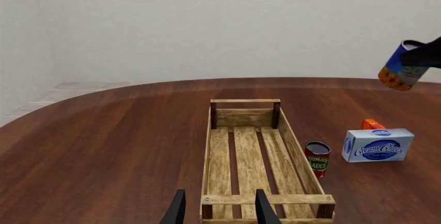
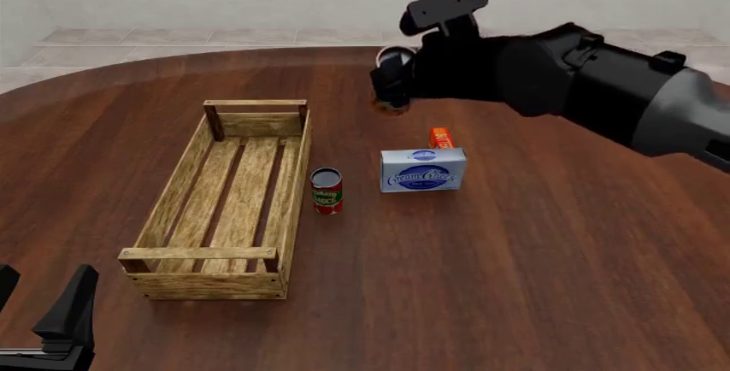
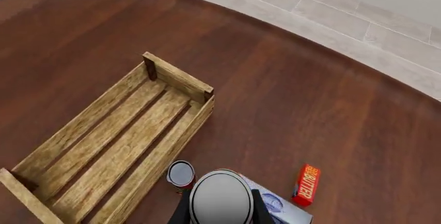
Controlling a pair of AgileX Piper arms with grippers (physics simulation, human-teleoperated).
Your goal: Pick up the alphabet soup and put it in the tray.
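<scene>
I am holding the alphabet soup can (image 2: 392, 80) in my right hand (image 2: 399, 76), above the desk (image 2: 548, 243); my left hand (image 1: 219, 208) is gaping wide.

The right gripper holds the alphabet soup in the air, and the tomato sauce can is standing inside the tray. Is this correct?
Not fully. The tomato sauce can stands on the table beside the tray, not inside it, as the front view shows. The right gripper does hold the alphabet soup in the air.

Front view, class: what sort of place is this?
Probably a simulated tabletop workspace, rendered rather than real: a bare dark wooden table on a pale tiled floor, holding a wooden tray and groceries like the cream cheese box.
</scene>
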